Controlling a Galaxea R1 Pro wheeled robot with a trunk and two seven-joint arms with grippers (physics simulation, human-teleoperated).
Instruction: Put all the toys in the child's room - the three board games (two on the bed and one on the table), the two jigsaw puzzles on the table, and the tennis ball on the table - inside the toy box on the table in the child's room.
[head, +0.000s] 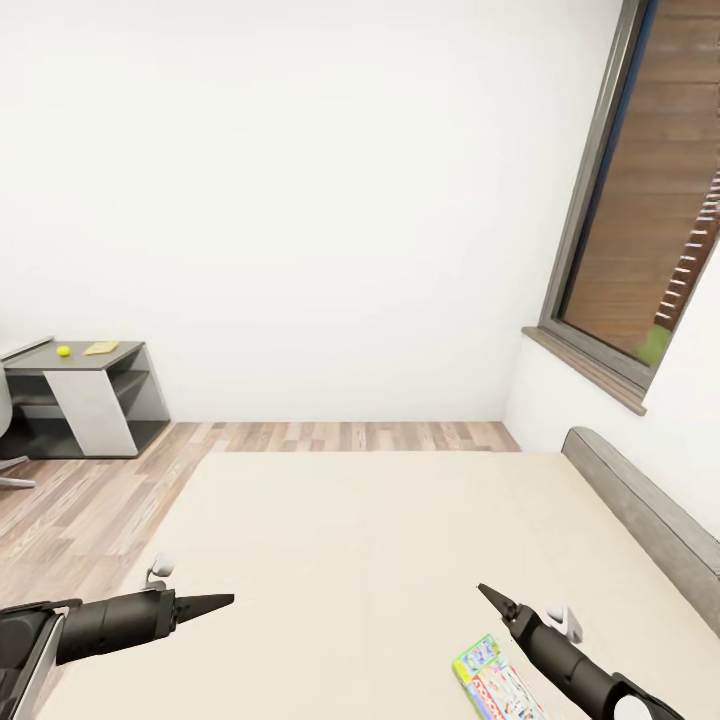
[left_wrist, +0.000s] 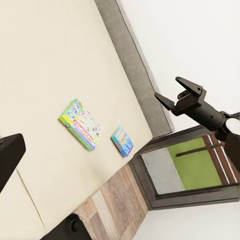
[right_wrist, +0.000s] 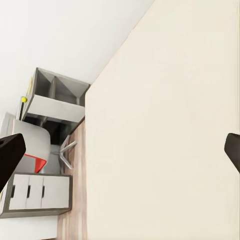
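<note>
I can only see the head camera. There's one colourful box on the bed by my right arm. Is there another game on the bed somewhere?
Observer: Yes. The left wrist view shows a small blue flat box lying on the beige mattress, close to the bigger green-edged game box but not touching it.
Operator: Is my right pincher open?
Observer: Yes. In that same view the right gripper has its jaws apart and holds nothing.
Operator: What's past the left edge of my picture?
Observer: The right wrist view shows a white drawer unit beyond the dark-grey shelf cabinet.
</note>
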